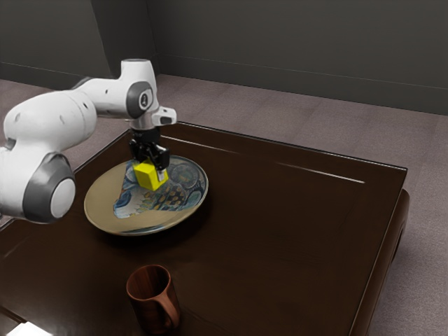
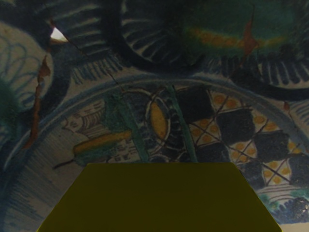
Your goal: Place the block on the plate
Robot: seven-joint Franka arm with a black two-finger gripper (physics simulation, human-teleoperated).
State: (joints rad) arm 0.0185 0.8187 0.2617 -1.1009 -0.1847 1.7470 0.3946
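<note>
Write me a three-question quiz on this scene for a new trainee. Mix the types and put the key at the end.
1. True or false: the brown mug stands on the table, off the plate.

2. Multiple choice: what is in the grip of the gripper?
a) the mug
b) the yellow block
c) the plate

3. Short answer: what must the jaws do before the yellow block can be left on the plate?

Key: 1. True. 2. b. 3. Open and release it.
</note>
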